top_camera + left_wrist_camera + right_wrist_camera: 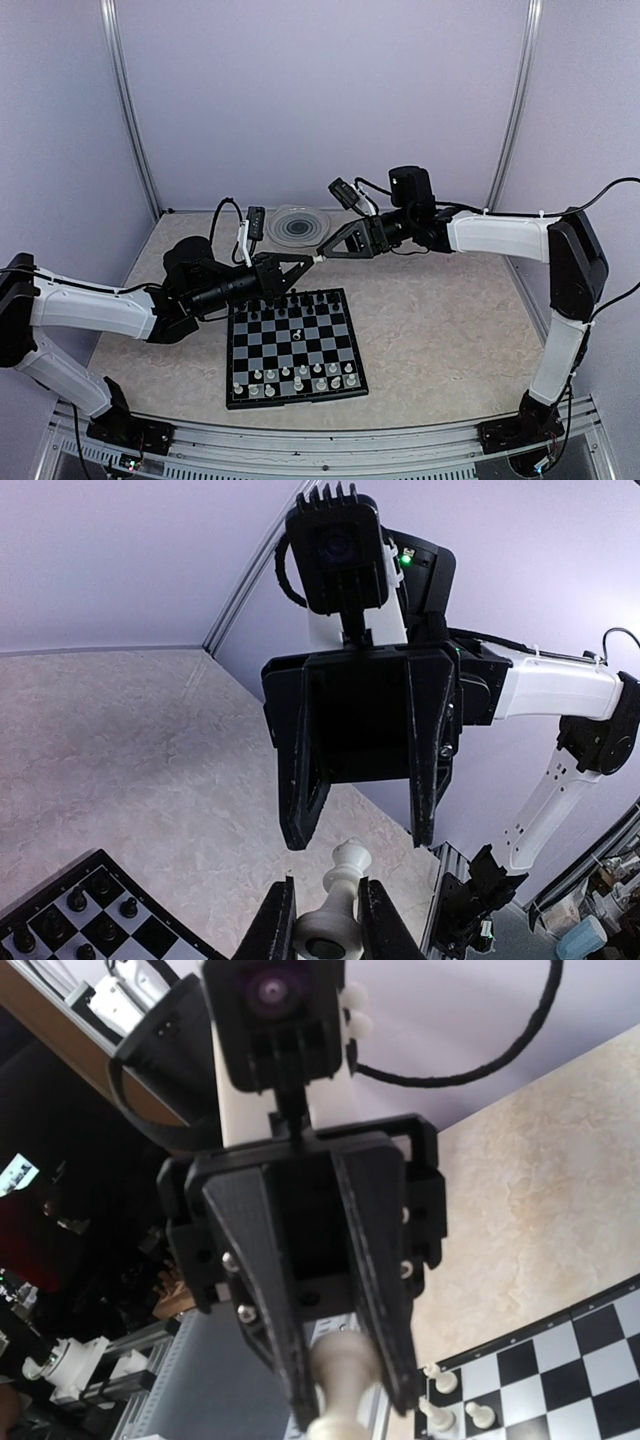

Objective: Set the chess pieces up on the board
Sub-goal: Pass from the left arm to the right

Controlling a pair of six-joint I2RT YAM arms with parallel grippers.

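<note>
My left gripper [303, 262] [328, 920] is shut on the base of a white chess piece [345, 880] and holds it in the air over the far edge of the board [295, 345]. The piece's head points at my right gripper [326, 255] [360, 838], which faces it with jaws open, tips just short of the head. In the right wrist view the left gripper [350, 1405] shows with the piece [340, 1365] between its fingers. White pieces stand in the board's near rows, black ones in its far rows, and one piece stands mid-board.
A round clear ridged plate [297, 226] lies behind the grippers at the back of the table. The board's corner shows in the left wrist view [90, 910] and in the right wrist view [570, 1360]. Enclosure walls stand at the back and sides.
</note>
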